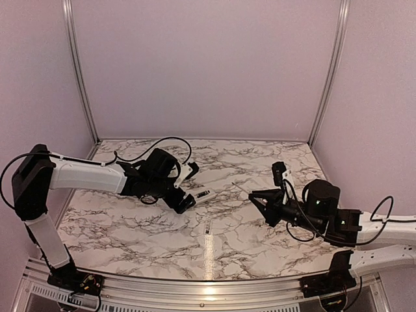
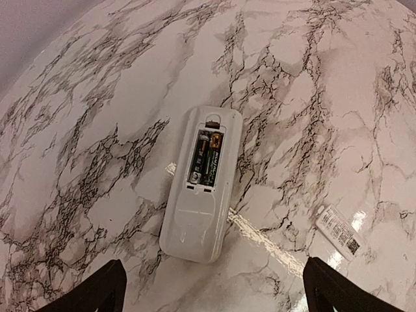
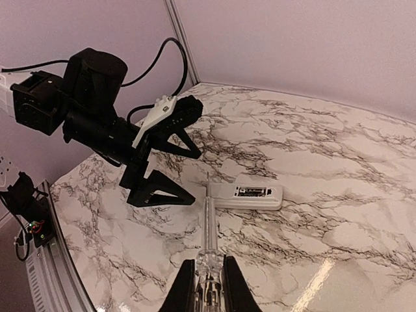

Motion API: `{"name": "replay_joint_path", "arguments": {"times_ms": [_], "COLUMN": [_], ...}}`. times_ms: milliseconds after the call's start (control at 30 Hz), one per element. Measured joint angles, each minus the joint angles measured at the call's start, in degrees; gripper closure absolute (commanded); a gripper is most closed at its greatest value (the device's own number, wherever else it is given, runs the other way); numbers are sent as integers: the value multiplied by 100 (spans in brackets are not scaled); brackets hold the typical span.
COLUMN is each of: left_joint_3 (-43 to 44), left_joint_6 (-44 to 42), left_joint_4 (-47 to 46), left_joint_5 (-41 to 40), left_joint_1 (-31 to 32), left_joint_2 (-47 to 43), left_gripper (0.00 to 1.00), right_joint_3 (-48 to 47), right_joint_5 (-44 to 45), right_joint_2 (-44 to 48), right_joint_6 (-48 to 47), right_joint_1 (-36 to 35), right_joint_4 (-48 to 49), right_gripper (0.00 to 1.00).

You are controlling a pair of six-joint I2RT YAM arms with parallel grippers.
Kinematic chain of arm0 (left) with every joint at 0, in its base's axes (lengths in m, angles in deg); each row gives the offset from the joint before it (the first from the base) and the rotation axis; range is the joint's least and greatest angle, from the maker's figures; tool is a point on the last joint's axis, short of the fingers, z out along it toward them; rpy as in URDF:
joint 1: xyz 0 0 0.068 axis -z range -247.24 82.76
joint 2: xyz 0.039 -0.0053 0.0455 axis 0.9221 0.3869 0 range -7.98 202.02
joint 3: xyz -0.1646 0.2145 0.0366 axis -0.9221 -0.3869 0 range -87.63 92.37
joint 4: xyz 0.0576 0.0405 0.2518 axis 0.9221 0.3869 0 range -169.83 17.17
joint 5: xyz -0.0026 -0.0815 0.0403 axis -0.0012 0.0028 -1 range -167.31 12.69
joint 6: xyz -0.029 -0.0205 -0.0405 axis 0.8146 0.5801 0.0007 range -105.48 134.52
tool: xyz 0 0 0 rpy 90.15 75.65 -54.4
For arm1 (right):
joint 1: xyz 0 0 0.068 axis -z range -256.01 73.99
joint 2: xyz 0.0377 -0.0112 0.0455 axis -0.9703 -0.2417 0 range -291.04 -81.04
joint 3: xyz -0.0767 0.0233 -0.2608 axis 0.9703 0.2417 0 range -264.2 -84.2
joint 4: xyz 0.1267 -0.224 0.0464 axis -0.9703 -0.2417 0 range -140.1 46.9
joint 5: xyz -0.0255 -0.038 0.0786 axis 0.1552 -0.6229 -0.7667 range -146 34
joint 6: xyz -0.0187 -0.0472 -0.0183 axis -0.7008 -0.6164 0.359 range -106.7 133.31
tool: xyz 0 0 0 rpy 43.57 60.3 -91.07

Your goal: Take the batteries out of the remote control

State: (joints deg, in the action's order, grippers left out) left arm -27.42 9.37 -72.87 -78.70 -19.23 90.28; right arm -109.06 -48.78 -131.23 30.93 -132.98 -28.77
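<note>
Left end effector (image 1: 188, 186) open | right end effector (image 3: 208, 283) clamps rod (image 3: 208, 218) | batteries (image 2: 207, 158) half-hidden in remote control (image 2: 195, 224)

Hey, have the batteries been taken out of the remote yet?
No, the two batteries sit side by side in the open back of the remote.

White remote control (image 2: 197, 211) lying flat, compartment open upward, batteries (image 2: 207, 158) seated inside.

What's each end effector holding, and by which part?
Right end effector: shut on the thin rod, gripped at its clear handle end. Left end effector: open, holding nothing.
</note>
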Motion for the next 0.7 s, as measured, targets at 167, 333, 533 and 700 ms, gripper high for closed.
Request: {"name": "replay_joint_path", "arguments": {"times_ms": [167, 333, 533, 700], "left_joint_3": [782, 1438, 1888, 2057], "left_joint_6": [-435, -804, -1093, -1213], "left_joint_4": [476, 929, 1362, 1561], "left_joint_5": [514, 907, 1167, 1207], "left_joint_1": [-413, -640, -612, -601], "left_joint_2": [697, 1259, 1578, 1794], "left_gripper": [6, 6, 9, 10], "right_joint_3": [197, 223, 243, 278], "right_joint_5": [-2, 0, 0, -2], "right_joint_2": [227, 319, 337, 341], "right_joint_6": [-24, -48, -96, -122], "right_joint_1": [9, 31, 37, 39], "right_joint_4": [-96, -155, -153, -153], "right_gripper": [100, 100, 100, 100]}}
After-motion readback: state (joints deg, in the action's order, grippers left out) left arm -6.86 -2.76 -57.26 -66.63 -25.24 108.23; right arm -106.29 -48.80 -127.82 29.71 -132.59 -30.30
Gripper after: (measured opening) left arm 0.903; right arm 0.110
